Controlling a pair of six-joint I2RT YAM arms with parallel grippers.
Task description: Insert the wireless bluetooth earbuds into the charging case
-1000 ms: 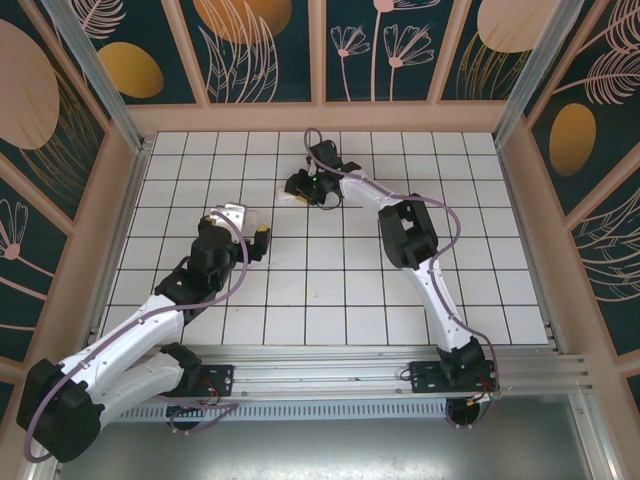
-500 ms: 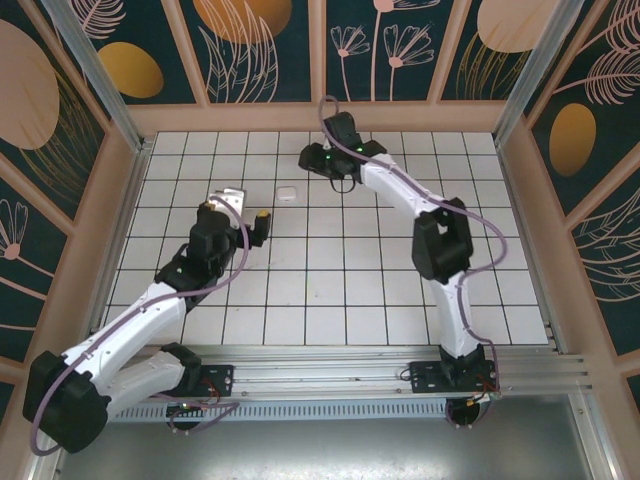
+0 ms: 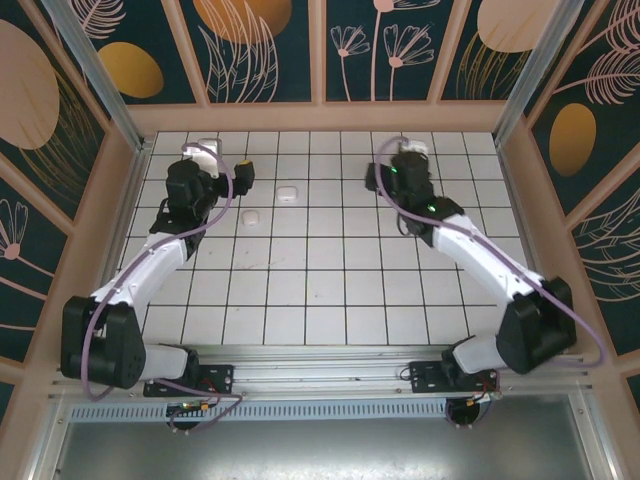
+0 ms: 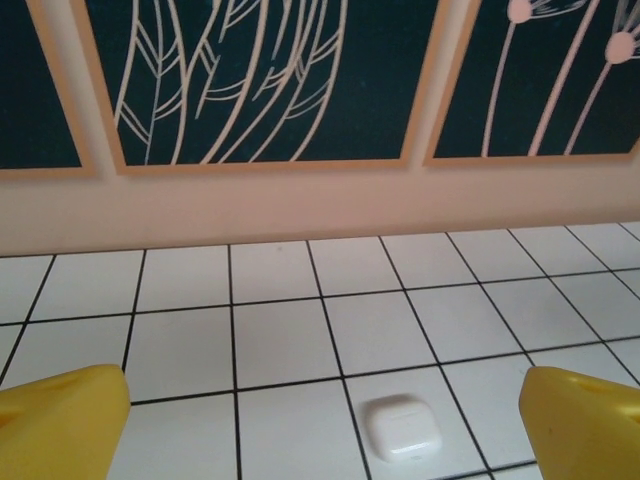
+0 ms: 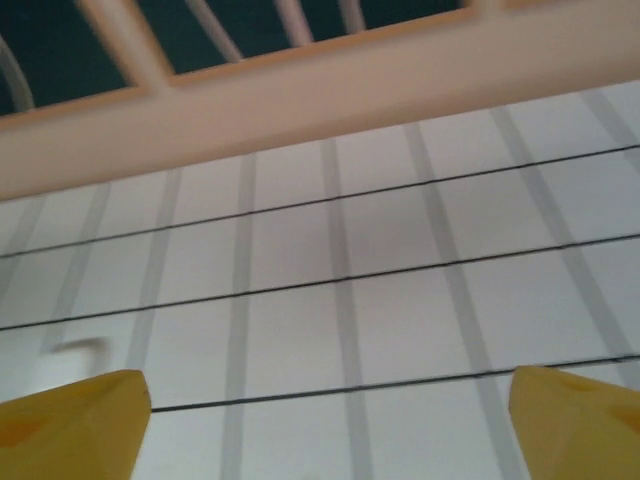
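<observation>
Jaws spread wide and empty on left gripper [image 4: 325, 415] and right gripper [image 5: 325, 420]. Ahead, between the left fingers [image 4: 60, 415], nearer the right-hand one, lies a shut white charging case [image 4: 402, 428]. Closing off-centre could shove it aside; earbuds too small to tell.

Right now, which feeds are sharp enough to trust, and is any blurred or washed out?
Left wrist: sharp and evenly lit, the white case crisp on the tiles. Right wrist: motion-blurred, grid lines smeared and doubled, and a faint grey streak at left that is unreadable. Top external: sharp except for the motion-blurred right arm, evenly lit, no glare.
</observation>
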